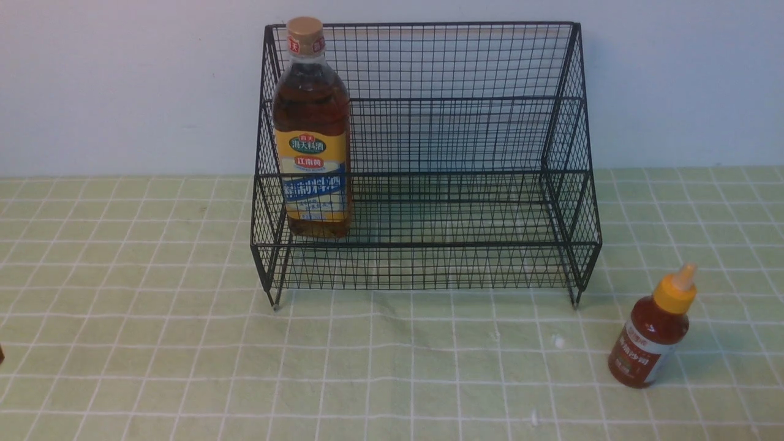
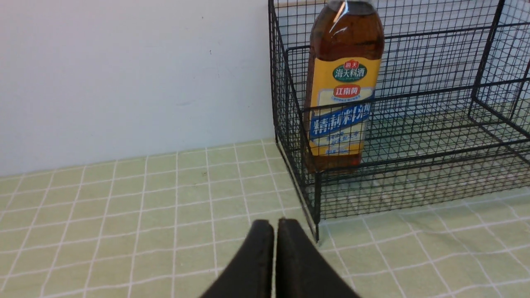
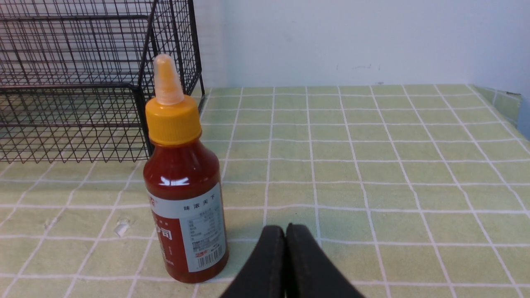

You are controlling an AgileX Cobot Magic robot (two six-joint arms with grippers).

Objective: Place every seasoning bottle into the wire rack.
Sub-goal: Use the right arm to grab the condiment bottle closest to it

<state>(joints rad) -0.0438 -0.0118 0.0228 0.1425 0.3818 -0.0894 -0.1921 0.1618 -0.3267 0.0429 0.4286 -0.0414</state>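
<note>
The black wire rack (image 1: 465,165) stands at the back middle of the table. The tall amber bottle (image 1: 312,131) with tan cap and yellow-blue label stands upright on the rack's lower tier at its left end; it also shows in the left wrist view (image 2: 343,95). The small red sauce bottle (image 1: 653,331) with yellow nozzle cap stands on the cloth in front of the rack's right corner; it also shows in the right wrist view (image 3: 184,182). My left gripper (image 2: 275,225) is shut and empty, short of the rack's (image 2: 414,124) left front foot. My right gripper (image 3: 285,229) is shut and empty, beside the red bottle. My right gripper doesn't show in the front view.
A green checked cloth (image 1: 392,367) covers the table. A white wall runs behind the rack. The table's right edge (image 3: 507,107) shows in the right wrist view. The tip of my left gripper just shows at the front view's left edge.
</note>
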